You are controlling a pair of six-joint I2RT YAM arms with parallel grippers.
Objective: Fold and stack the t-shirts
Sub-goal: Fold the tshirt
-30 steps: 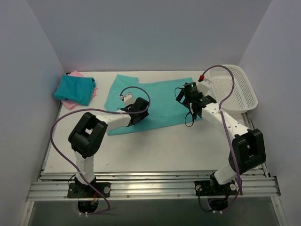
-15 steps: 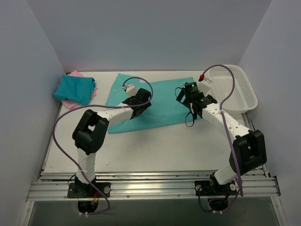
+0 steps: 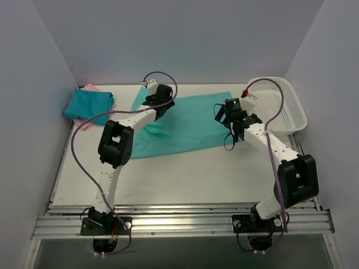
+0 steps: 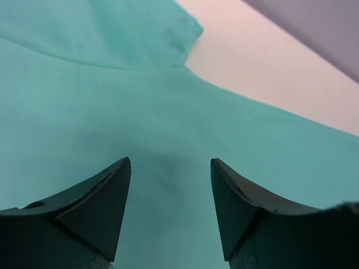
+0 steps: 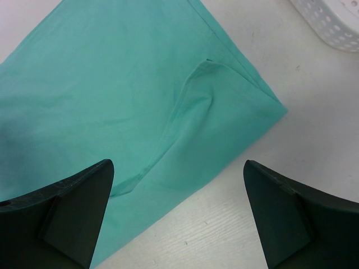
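Observation:
The light teal-green t-shirt lies spread in the middle of the table. My left gripper is open and empty above its far left part, near the sleeve. My right gripper is wide open and empty above the shirt's right corner, which shows a small crease. The darker teal-blue shirt lies folded at the far left on top of the pink shirt.
A white mesh basket stands at the far right; its edge also shows in the right wrist view. Grey walls close in the table at the back and both sides.
My left gripper has moved from the shirt's near left edge up to its far left part by the sleeve. My right gripper has barely moved.

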